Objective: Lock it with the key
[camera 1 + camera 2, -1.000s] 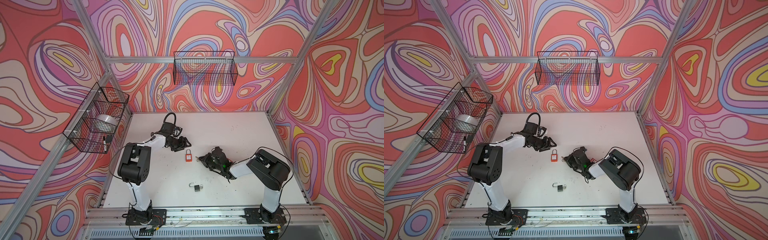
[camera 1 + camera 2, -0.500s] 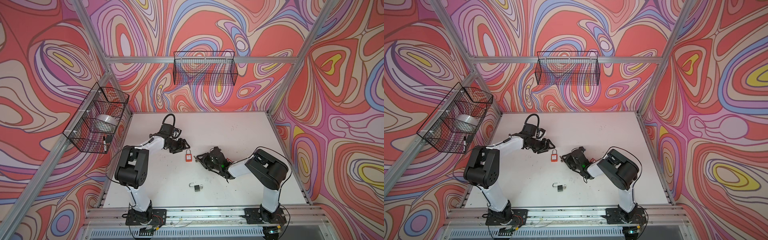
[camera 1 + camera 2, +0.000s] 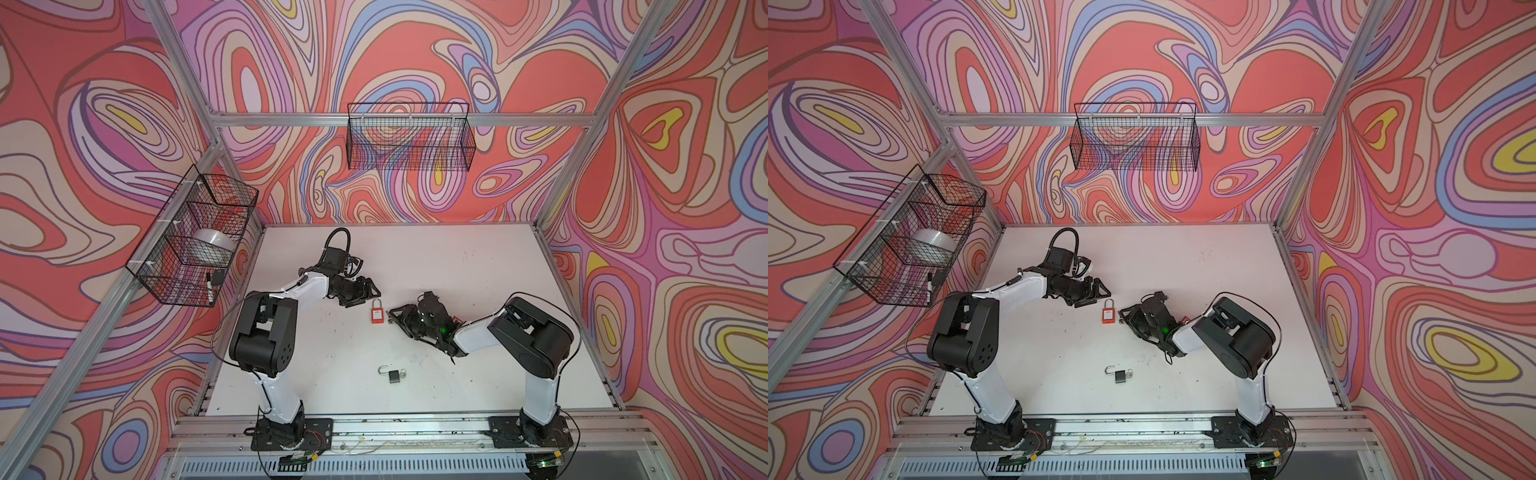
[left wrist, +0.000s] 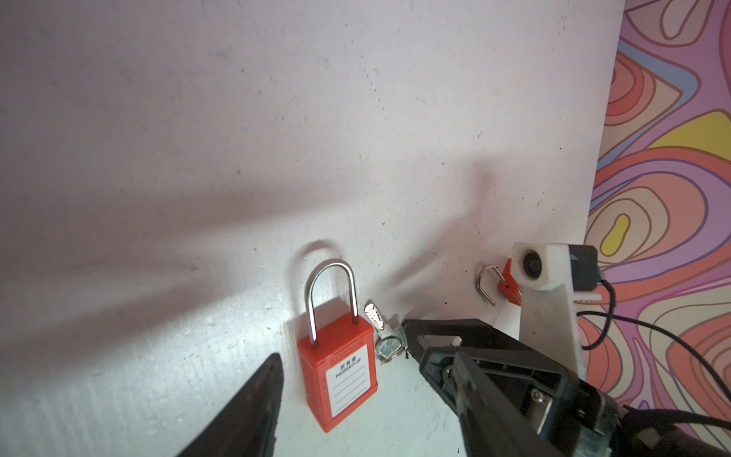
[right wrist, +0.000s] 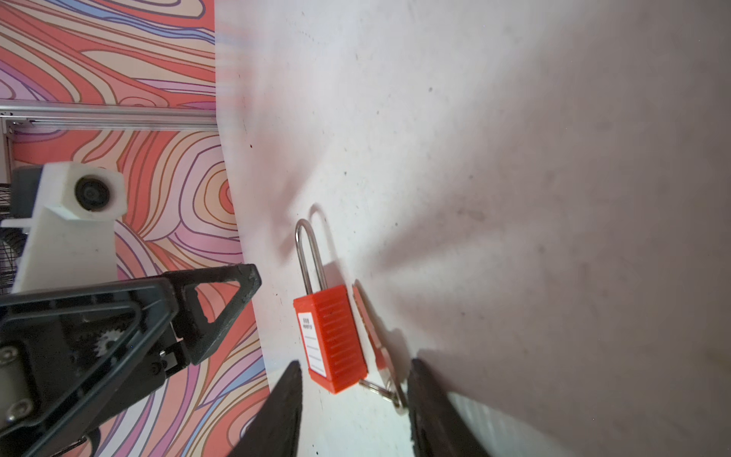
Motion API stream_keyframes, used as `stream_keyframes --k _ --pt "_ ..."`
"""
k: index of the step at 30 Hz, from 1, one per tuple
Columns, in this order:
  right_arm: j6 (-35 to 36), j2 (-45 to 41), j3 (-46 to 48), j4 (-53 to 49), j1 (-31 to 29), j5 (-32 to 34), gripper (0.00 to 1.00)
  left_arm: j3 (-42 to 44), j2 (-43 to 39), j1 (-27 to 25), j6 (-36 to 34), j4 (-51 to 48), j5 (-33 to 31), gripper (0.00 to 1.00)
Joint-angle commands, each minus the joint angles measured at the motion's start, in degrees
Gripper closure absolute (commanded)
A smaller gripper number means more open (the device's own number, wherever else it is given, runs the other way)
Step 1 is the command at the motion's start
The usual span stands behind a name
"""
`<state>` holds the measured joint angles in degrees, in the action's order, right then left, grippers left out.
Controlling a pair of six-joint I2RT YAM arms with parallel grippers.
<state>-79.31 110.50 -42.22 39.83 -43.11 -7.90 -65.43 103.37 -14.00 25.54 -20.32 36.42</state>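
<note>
Open and empty, my left fingers (image 4: 257, 411) and right fingers (image 5: 431, 415) flank the flat padlock (image 4: 340, 368) lying crosswise, key (image 4: 385, 340) parallel, both left fingers seen.

The red padlock (image 3: 377, 311) lies on the white table (image 3: 478, 266) between the left pincer (image 3: 367, 296) and the right pincer (image 3: 395, 321).

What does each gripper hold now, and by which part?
Nothing is held. The left gripper and the right gripper stand open; the red plastic padlock and the silver metal key lie loose on the white table.
</note>
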Motion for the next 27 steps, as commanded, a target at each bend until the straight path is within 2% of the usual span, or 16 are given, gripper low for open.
stream_keyframes --k 1,15,27 --pt "0.73 1.56 -0.48 0.72 -0.39 -1.12 0.53 0.19 1.12 0.07 0.21 -0.12 1.15 0.30" --pt "1.35 -3.03 1.68 -1.78 -0.38 2.39 0.34 -0.34 3.56 -0.22 0.57 1.63 1.81 0.29" --pt "2.76 -5.46 3.12 -2.98 -0.39 3.77 0.33 -2.04 6.28 -1.03 0.97 2.52 3.57 0.28"
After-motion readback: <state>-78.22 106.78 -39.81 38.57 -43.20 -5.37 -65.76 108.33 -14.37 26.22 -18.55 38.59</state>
